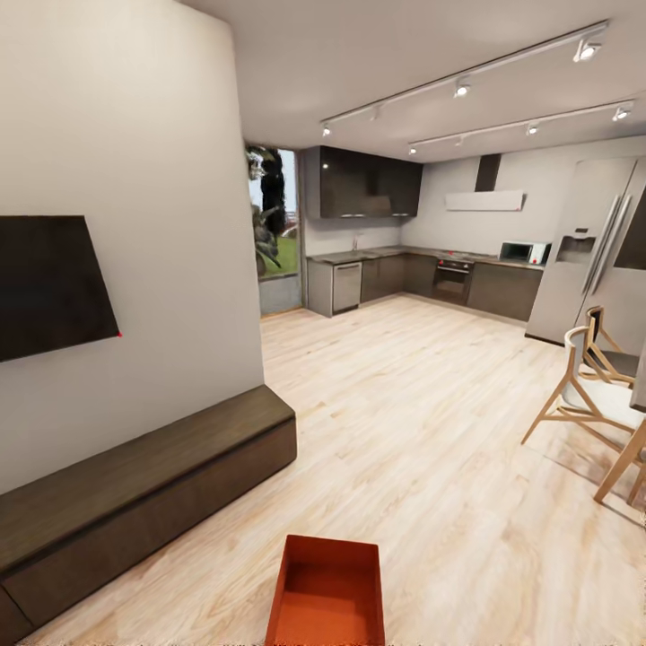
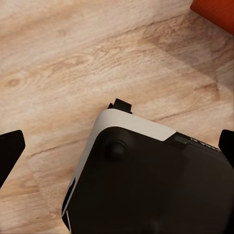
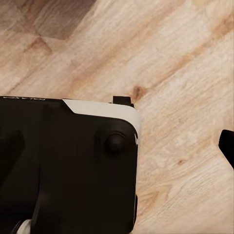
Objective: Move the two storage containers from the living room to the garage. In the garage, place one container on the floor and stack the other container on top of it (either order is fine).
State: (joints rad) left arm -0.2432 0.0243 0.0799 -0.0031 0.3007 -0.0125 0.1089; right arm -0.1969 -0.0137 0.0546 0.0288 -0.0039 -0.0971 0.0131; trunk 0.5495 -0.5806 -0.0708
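One orange-red storage container (image 1: pixel 327 592) lies on the light wood-plank floor (image 1: pixel 422 422) at the bottom middle of the head view, its open top facing up and nothing inside. A corner of the container (image 2: pixel 217 12) shows in the left wrist view. My left gripper (image 2: pixel 117 146) hangs open over my own base, its black fingertips (image 2: pixel 9 151) far apart and holding nothing. My right gripper (image 3: pixel 117 148) also hangs over the base and looks open; one fingertip (image 3: pixel 227 146) sits at the picture's edge. The garage is out of view.
A low dark bench (image 1: pixel 135 484) runs along the left wall under a black screen (image 1: pixel 49 283). Wooden chairs (image 1: pixel 583 395) stand at the right. Dark kitchen cabinets (image 1: pixel 404 278) and a tall fridge (image 1: pixel 592 251) line the far end. Open wood floor stretches ahead.
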